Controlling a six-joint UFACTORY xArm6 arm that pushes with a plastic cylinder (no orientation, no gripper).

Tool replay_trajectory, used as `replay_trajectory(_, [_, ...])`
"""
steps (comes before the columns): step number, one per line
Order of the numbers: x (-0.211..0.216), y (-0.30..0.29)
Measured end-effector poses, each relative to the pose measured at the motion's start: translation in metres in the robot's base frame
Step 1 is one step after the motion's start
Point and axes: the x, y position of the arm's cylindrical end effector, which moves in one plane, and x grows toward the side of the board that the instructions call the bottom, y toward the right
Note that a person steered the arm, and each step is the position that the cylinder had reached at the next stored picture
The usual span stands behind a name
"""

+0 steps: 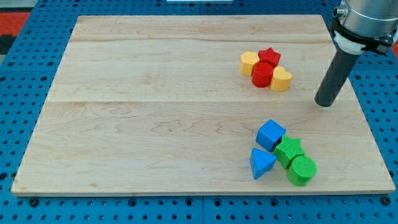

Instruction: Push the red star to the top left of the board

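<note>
Tip (pixel 324 104) of my dark rod is resting bare on the wooden board (pixel 155 112), pinching nothing, right of a far cluster: red star (pixel 269 56) touching red cylinder (pixel 262 74), yellow hexagon (pixel 249 62), with yellow heart (pixel 281 79) alongside.

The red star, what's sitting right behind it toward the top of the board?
Nothing: behind the red star is only bare board. The yellow hexagon touches its left, the red cylinder sits in front and covers its lower edge. My tip is apart, to the right.
</note>
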Motion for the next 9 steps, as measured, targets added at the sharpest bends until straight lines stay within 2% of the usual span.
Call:
replay_trajectory(1, [-0.009, 0.000])
replay_trajectory(3, [-0.033, -0.055])
replay_trajectory(4, [-0.035, -0.047])
replay_trajectory(5, [-0.065, -0.016])
replay_trajectory(6, [-0.100, -0.049])
replay_trajectory(8, [-0.117, -0.195])
replay_trajectory(9, [-0.147, -0.169])
